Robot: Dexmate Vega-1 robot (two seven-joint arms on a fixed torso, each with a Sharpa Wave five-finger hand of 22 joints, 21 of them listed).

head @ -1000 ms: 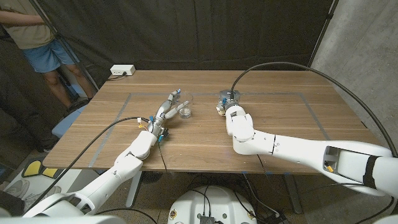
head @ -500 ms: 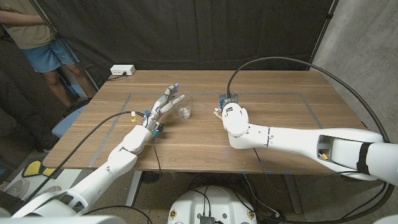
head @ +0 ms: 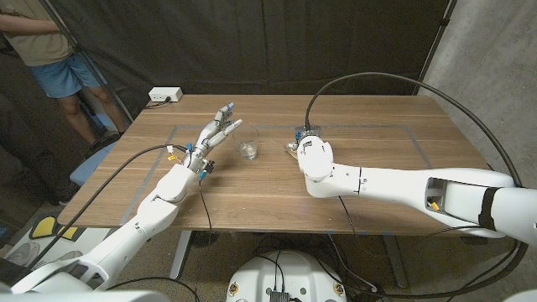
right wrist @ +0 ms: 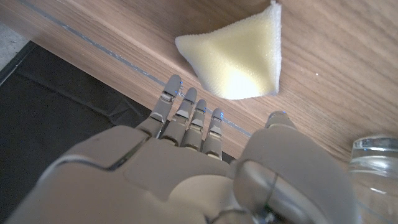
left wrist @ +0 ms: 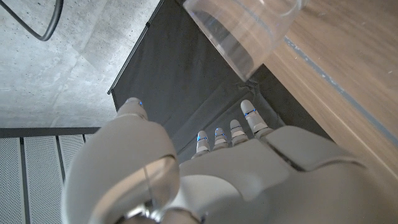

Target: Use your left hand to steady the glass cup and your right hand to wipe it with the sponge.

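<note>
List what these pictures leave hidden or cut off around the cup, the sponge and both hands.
- Sponge: in the head view the right hand covers nearly all of it.
- Glass cup: the left wrist view's edge cuts off its base; the right wrist view catches only a sliver at the corner.
- Left hand: its gap to the cup is too small to judge in the head view.

White box (head: 165, 95) at table's (head: 268, 189) far corner

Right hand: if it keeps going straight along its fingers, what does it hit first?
Most likely the sponge: it lies on the table just past the right hand's fingertips. Exact gap unclear.
</note>
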